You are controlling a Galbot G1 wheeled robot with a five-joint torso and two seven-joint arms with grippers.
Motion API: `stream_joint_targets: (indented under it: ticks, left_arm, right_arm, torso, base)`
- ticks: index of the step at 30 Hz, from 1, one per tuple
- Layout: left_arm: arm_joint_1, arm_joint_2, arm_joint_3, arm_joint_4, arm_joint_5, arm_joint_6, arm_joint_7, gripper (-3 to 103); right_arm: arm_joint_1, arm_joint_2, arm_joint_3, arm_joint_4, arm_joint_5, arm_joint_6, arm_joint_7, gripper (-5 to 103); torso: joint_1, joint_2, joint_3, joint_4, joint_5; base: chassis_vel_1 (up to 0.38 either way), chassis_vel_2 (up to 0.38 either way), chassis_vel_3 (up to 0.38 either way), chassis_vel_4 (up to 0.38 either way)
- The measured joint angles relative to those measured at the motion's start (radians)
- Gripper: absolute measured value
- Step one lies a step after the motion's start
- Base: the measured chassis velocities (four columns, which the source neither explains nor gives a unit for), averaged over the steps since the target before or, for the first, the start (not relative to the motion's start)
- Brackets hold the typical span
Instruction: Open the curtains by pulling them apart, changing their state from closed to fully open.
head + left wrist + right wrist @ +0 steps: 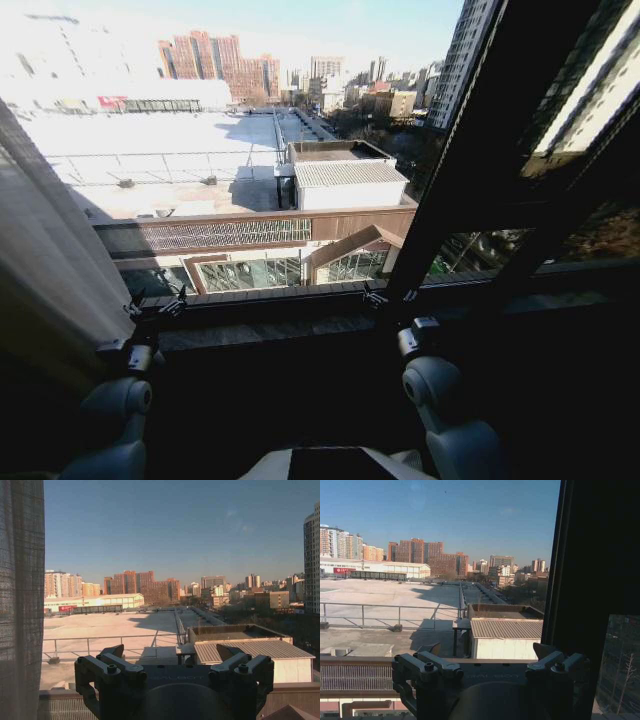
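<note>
One sheer white panel of the curtains (45, 265) hangs bunched at the far left of the window. In the left wrist view the same curtains (20, 605) show as pleated translucent fabric along one side. My left gripper (157, 306) is raised in front of the windowsill, just right of that panel and apart from it. It stands open (172, 652) with nothing between its fingers. Over the sill's middle my right gripper (390, 297) is also open (487, 650) and empty, close to the dark window post (590, 580).
The glass is uncovered across the middle, showing rooftops and city buildings outside. A dark slanted window post (470, 150) crosses the right half. The windowsill ledge (270, 330) runs below both grippers.
</note>
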Motion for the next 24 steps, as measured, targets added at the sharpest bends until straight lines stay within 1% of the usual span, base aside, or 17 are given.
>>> stream_joint_targets:
  ticks: [5,10,17,21,24]
  left_arm:
    - [0.003,-0.004,0.006,-0.004,0.008,-0.002,0.003,100]
    - [0.009,-0.005,0.004,-0.007,0.011,-0.007,0.003,100]
    - [0.018,-0.016,0.004,-0.007,0.022,-0.018,0.006,100]
    - [0.019,-0.023,0.007,-0.007,0.03,-0.023,0.011,100]
    - [0.02,-0.027,0.008,-0.007,0.032,-0.026,0.026,100]
  right_arm:
    - [0.001,0.0,0.003,-0.004,-0.002,-0.002,0.0,100]
    - [0.01,0.003,0.002,-0.005,-0.005,-0.025,0.008,100]
    - [0.01,0.0,0.002,-0.005,-0.009,-0.029,0.01,100]
    - [0.01,-0.002,0.003,-0.004,-0.008,-0.029,0.016,100]
    - [0.009,-0.003,0.003,0.0,-0.008,-0.029,0.021,100]
  torso:
    - [0.0,0.0,0.0,-0.0002,0.0002]
    - [0.0,0.0,0.0,-0.0001,0.0004]
    - [0.0,0.0,0.0,-0.0002,0.0]
    - [0.0,0.0,0.0,-0.0002,0.0004]
    - [0.0,0.0,0.0,0.0,0.0002]
  base:
    - [-0.235,-0.266,0.227,0.254]
    - [-0.29,-0.309,0.276,0.336]
    - [-0.312,-0.38,0.29,0.379]
    - [-0.321,-0.395,0.318,0.408]
    - [-0.337,-0.404,0.348,0.4]
